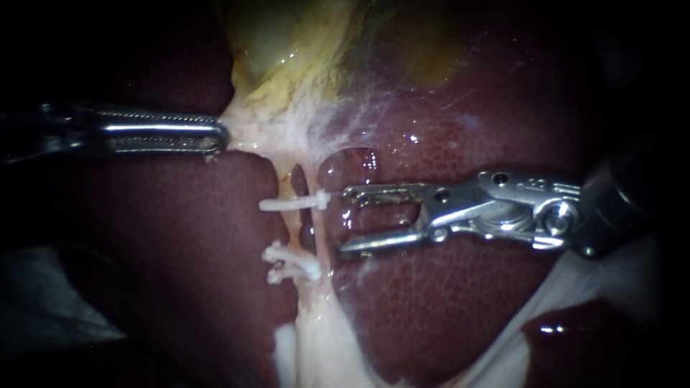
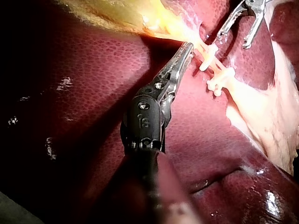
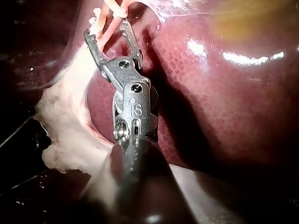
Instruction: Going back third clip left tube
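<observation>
Two thin pale tubes run down from the gallbladder [image 1: 302, 43] over the liver [image 1: 445, 309]. The left tube [image 1: 295, 223] carries one white clip [image 1: 287, 205] across it and two more clips [image 1: 287, 264] close together lower down. My right instrument [image 1: 343, 221] stands just right of the tubes with open, empty jaws, the upper jaw's tip near the upper clip's end. My left instrument [image 1: 219, 138] is shut on the pale tissue at the gallbladder's neck and holds it to the left. The left wrist view shows its jaws [image 2: 188, 45] at that tissue, beside the clips [image 2: 217, 77].
Dark red liver lies on both sides of the tubes. A band of pale fatty tissue [image 1: 316, 338] runs down below the clips, and more pale tissue [image 3: 65, 135] lies beside my right instrument's shaft. A webbed white membrane [image 1: 359, 108] spreads under the gallbladder.
</observation>
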Robot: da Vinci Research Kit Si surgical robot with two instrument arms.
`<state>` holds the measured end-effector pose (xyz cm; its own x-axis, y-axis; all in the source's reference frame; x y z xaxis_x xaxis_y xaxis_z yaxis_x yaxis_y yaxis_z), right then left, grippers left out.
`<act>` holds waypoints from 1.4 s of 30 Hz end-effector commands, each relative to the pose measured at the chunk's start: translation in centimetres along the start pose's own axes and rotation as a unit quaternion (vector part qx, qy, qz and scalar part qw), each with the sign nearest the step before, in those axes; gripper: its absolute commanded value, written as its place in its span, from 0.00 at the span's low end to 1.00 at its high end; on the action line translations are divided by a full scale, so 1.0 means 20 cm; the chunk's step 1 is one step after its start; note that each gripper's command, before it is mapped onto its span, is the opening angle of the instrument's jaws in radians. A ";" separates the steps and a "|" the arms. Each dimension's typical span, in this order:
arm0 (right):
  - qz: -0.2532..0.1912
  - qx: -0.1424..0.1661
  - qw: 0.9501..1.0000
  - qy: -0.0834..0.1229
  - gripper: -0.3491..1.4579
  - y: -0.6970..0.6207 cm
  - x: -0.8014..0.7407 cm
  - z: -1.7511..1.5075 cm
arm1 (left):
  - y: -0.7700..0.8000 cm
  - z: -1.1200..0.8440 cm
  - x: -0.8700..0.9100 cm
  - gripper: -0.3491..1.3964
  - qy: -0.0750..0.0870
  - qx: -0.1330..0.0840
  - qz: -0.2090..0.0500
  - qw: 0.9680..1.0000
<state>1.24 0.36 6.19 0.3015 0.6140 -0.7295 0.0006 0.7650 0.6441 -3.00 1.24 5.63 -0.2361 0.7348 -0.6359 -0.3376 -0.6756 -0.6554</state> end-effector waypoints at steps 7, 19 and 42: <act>-0.003 -0.004 1.000 0.000 0.47 -0.001 0.000 0.009 | 0.000 0.000 0.000 0.00 0.000 0.000 0.000 1.000; -0.005 -0.015 1.000 0.001 0.47 0.002 -0.002 0.031 | 0.000 0.000 0.000 0.00 0.000 0.000 0.000 1.000; 0.031 0.036 0.998 0.036 0.47 0.004 -0.002 0.054 | 0.001 0.001 0.001 0.00 0.000 0.001 0.000 1.000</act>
<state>2.28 0.18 6.52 0.2258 0.6820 -0.6956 0.0626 0.7024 0.7090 -3.04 1.24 5.61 -0.2353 0.7352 -0.6357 -0.3396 -0.6750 -0.6550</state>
